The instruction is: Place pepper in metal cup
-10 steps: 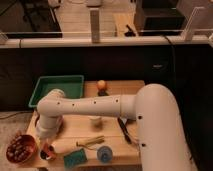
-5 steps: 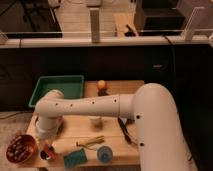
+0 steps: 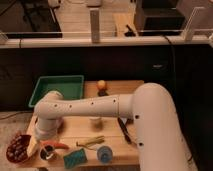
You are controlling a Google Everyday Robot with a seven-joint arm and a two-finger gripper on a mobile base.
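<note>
The pepper (image 3: 58,145) is a small red-orange curved chili at the table's front left. It sits just above and to the right of the metal cup (image 3: 47,154), a short silver-grey cup at the front edge. My gripper (image 3: 46,144) is at the end of the white arm, low over the metal cup, with the pepper right at its tip. The arm's wrist hides the gripper's upper part. I cannot tell whether the pepper is held or rests on the cup's rim.
A blue cup (image 3: 104,154), a teal sponge (image 3: 76,158), a yellow-green object (image 3: 90,142), a white cup (image 3: 95,121) and a black tool (image 3: 123,131) lie on the wooden table (image 3: 117,90). An orange ball (image 3: 101,85) and a green tray (image 3: 57,87) are at the back. A bowl of red things (image 3: 16,147) is at the far left.
The arm and gripper stay low at the front left over the metal cup. The gripper has opened wider, and the pepper has tipped over to the right.
</note>
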